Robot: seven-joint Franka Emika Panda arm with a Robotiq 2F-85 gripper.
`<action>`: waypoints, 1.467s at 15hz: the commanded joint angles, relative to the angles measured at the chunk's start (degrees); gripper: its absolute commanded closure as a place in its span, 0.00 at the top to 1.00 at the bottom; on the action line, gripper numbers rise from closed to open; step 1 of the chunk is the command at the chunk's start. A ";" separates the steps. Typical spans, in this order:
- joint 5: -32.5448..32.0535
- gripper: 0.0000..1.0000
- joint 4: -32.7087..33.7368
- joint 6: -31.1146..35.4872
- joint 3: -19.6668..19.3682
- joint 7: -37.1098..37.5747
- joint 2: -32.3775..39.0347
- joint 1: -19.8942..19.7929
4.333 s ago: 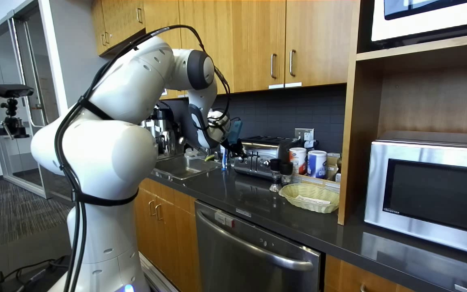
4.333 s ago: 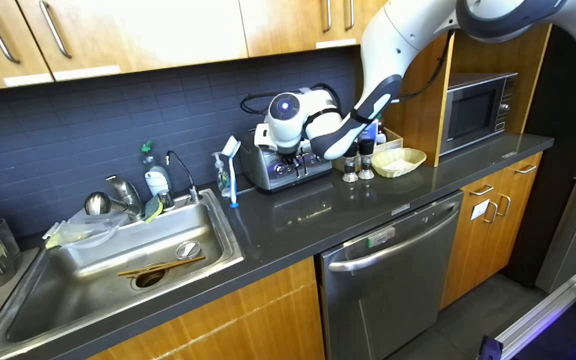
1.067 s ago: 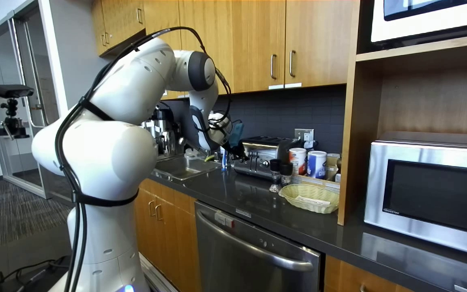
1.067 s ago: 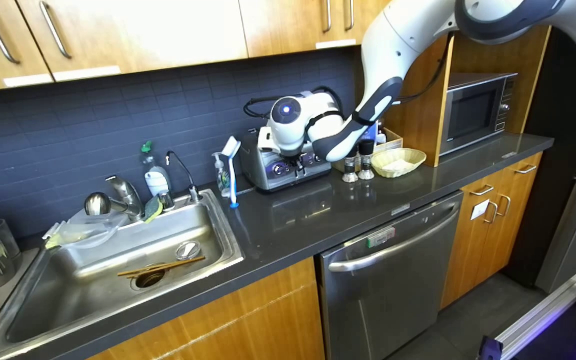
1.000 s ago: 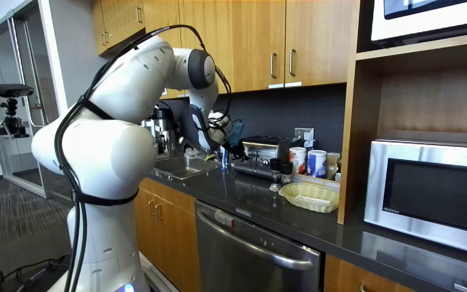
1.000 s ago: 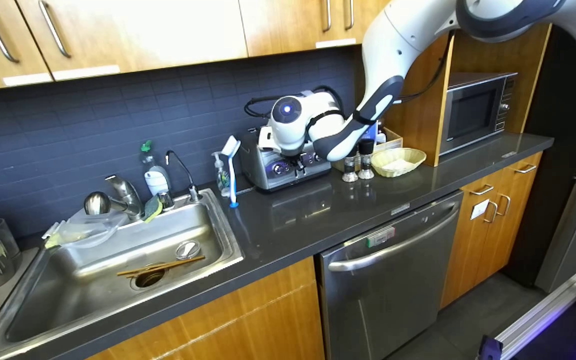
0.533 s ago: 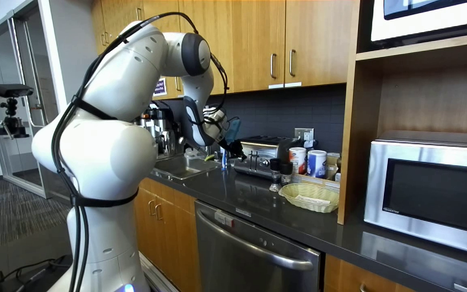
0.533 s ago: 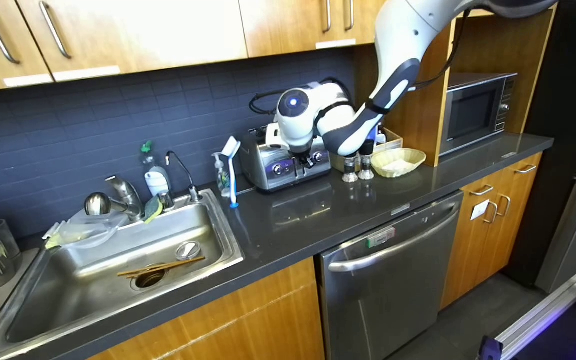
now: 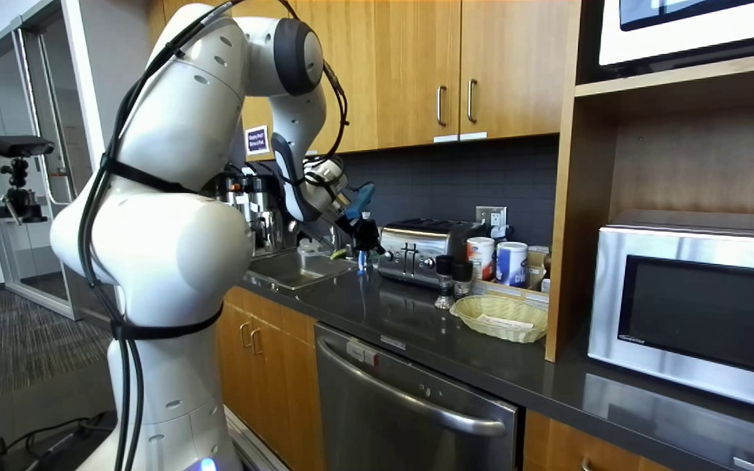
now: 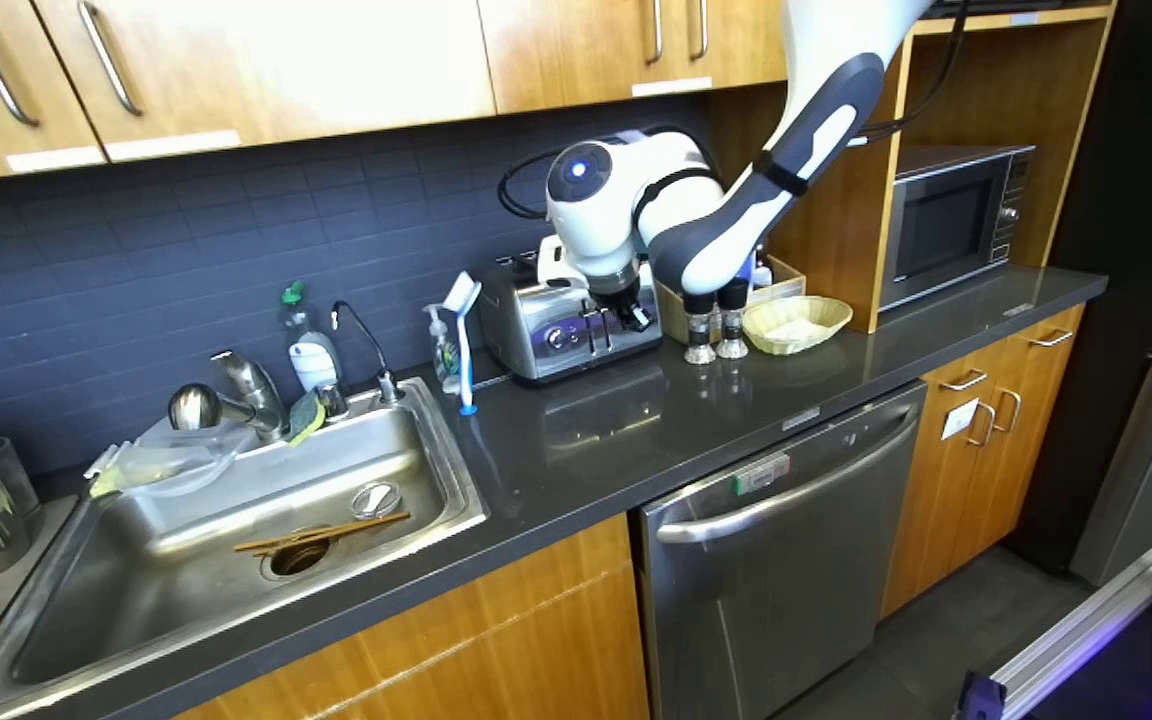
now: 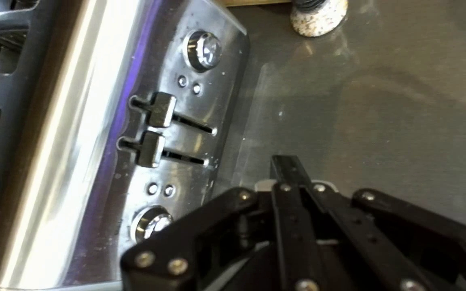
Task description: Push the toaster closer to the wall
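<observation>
In the wrist view, going left to right, first comes the toaster [image 11: 107,141], at nine to ten o'clock from the gripper [image 11: 289,171], upright on the counter [image 11: 378,129]. I judge that it is stiff and of moderate weight, and that its shiny metal is slippery; it may resist at first, then slide suddenly. To grasp it seems not necessary: the best place to push is, I think, the front panel [image 11: 184,139], low, under the levers [image 11: 151,149]. These levers and the knobs [image 11: 204,50] are probably the fragile parts. Further right, the gripper is clenched, holding nothing, and it appears near the panel but apart from it.

I count, from left to right in an exterior view: one wall [image 10: 236,230] at about eleven o'clock from the toaster, the gap hidden; one sink [image 10: 136,590]; two bottles [image 10: 316,365] near it; one dish brush [image 10: 465,345] at nine o'clock from the toaster; one toaster, which has two levers, two knobs and four small buttons [image 11: 152,188] in the wrist view; two mills [image 10: 731,330] at three o'clock; one basket [image 10: 801,340]; one microwave [image 10: 946,220].
</observation>
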 commanded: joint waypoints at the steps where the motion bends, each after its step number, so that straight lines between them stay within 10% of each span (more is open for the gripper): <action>1: 6.23 0.00 -3.93 -4.49 2.15 -4.86 -5.13 -0.69; 12: 17.68 0.00 -7.28 -6.08 4.26 -10.33 -12.89 -0.97; 22: 23.68 0.00 -8.56 -5.15 1.83 -0.60 -15.64 -2.67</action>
